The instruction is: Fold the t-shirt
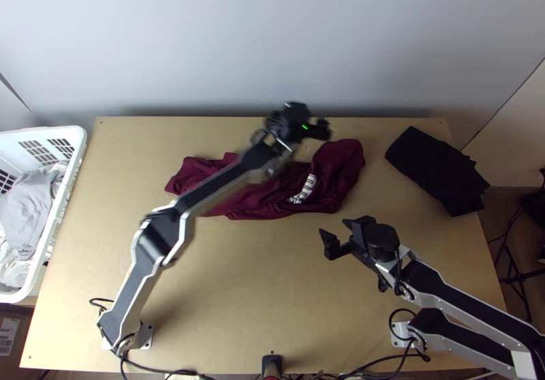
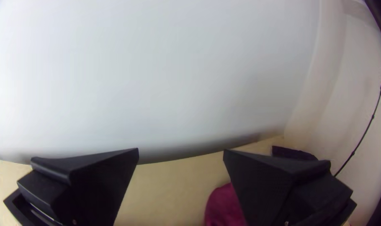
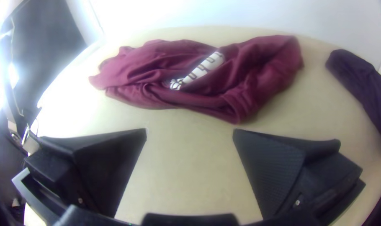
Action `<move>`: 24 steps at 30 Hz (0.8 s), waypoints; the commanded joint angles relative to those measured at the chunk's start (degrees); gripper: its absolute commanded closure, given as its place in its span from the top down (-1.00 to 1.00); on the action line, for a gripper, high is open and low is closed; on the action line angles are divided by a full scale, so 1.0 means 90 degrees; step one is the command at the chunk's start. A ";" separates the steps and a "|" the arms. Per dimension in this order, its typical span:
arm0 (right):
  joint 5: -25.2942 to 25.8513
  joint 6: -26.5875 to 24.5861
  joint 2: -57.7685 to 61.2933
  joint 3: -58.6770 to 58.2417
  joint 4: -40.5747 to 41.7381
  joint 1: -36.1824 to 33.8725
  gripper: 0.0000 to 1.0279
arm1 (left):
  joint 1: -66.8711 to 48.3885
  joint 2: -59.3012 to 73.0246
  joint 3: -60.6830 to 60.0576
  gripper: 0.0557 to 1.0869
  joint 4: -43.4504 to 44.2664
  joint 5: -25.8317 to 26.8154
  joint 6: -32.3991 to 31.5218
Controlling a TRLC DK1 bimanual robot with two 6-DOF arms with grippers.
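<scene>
Counting one shirt (image 1: pixel 341 164), one black cloth (image 1: pixel 436 169), one basket (image 1: pixel 80 139) of clothes (image 1: pixel 27 203), I have left end effector (image 1: pixel 319 116) and right end effector (image 1: pixel 332 226) spread.

A pale, plain wall (image 1: pixel 272 46) rises behind the light wooden table (image 1: pixel 231 298), softly shadowed low down

Your shirt (image 1: pixel 346 163) is maroon, with a white, dark-marked print (image 3: pixel 204 69) running slantwise between its creases. You have it bunched and wrinkled, lying lengthwise from side to side on the bench (image 1: pixel 272 285), toward the far edge.
</scene>
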 commanded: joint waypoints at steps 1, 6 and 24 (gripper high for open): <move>-0.1585 0.0420 0.0827 0.0671 -0.0178 0.0047 0.87 | 0.0821 -0.1981 -0.1911 0.90 -0.0688 0.0010 -0.0013; -0.1966 0.0430 0.1843 0.1305 -0.0178 -0.0011 0.87 | 0.1094 -0.2840 -0.2838 0.90 -0.0688 0.0010 -0.0023; -0.2855 0.1397 0.4802 0.3424 -0.0071 0.0213 0.88 | 0.1973 -0.6004 -0.5983 0.90 -0.0609 0.0020 0.0290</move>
